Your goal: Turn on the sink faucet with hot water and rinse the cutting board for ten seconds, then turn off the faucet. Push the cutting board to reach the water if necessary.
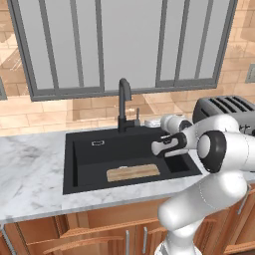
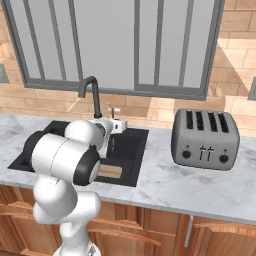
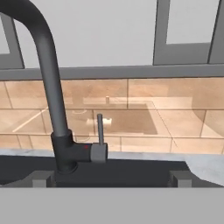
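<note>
We list, on the marble table (image 1: pixel 30 169): black sink (image 1: pixel 79 164), dry, cutting board (image 1: pixel 133 172) flat on its floor; gooseneck faucet (image 1: pixel 123 102), lever (image 3: pixel 100 131) upright, unturned; our jaws, spread apart and aimed at it, must next close in and swing it to hot.

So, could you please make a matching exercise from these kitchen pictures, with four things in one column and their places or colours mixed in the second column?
Things:
1. cutting board
2. sink faucet
3. toaster
4. gripper

Descriptions:
a. grey, standing on the marble counter to the right of the sink
b. light tan, lying flat on the basin floor
c. matte black, rising behind the basin with a curved spout
d. in front of the faucet's side lever, two dark tips wide apart

Pairs: 1-b, 2-c, 3-a, 4-d
</note>
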